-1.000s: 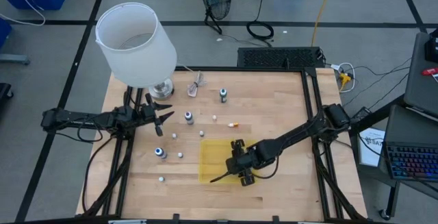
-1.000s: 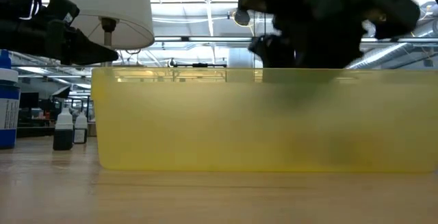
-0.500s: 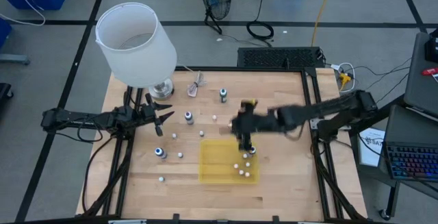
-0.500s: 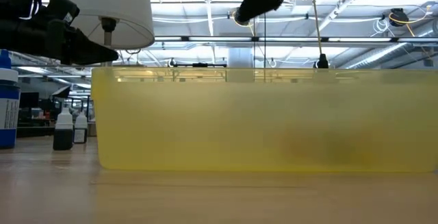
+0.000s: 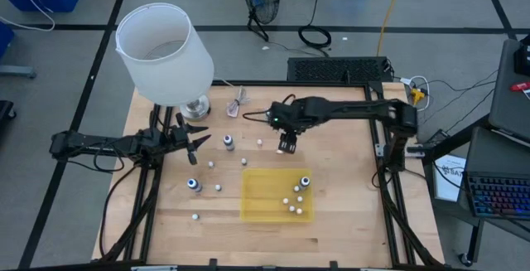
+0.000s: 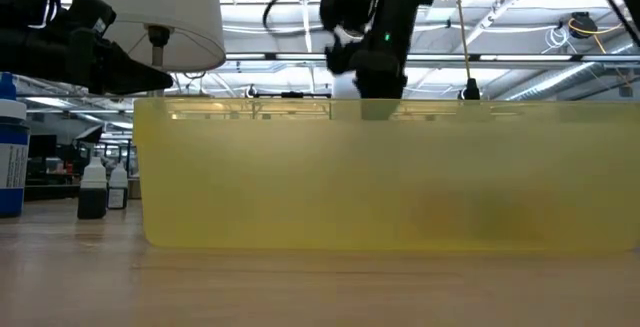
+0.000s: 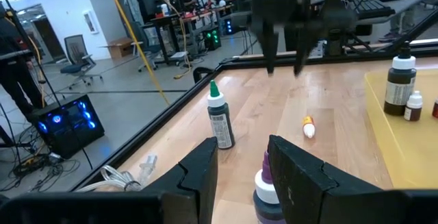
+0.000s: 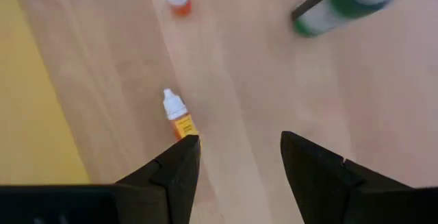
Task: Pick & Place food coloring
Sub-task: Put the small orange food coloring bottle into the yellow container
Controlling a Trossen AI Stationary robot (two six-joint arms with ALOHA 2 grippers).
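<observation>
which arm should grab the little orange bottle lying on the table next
Right. The right gripper hangs open almost directly over the orange bottle, which lies just by its fingers. The left gripper waits near the lamp, farther away.

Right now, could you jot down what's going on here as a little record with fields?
right gripper: open, above the small orange bottle lying on the wood, empty
left gripper: open, waiting at the table's left side by the lamp
yellow tray: holds one dark bottle and several tiny whitish ones
still on the table: green-capped bottle, more dark bottles and tiny ones
</observation>
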